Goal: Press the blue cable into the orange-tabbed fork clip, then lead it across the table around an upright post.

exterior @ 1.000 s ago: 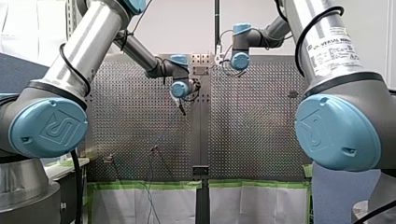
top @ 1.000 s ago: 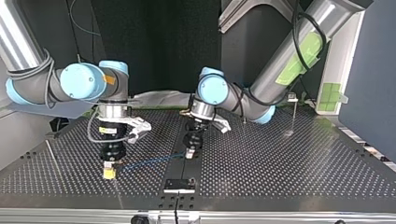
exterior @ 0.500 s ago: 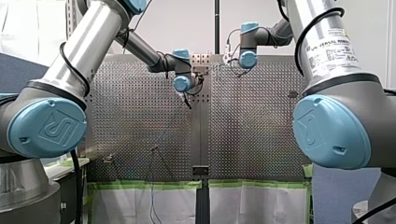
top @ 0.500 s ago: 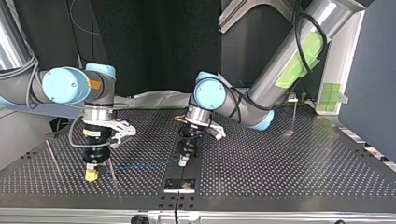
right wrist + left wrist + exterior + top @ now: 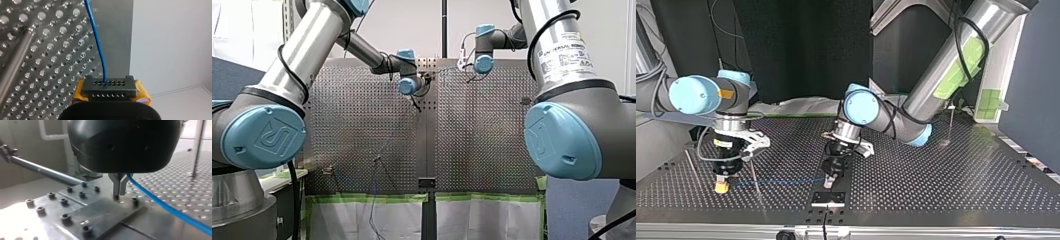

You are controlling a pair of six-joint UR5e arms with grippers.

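Right now my right tool [image 5: 722, 188] has its yellow pads [image 5: 78, 91] pressed together, pinching the blue cable [image 5: 781, 180]. From there the cable runs taut, low over the bench [image 5: 936, 180], to my left tool [image 5: 829, 182]. Its metal fingers [image 5: 117, 186] are closed on the cable too, with their tips just above a bolted plate [image 5: 100, 216]. A thin upright post [image 5: 754, 176] stands just beside my right tool.

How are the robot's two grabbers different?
My right gripper has yellow pads; my left gripper has thin metal fingers. My right gripper is near a thin upright post; my left gripper is by the bolted metal plate. Both point down and pinch the blue cable, stretched between them.
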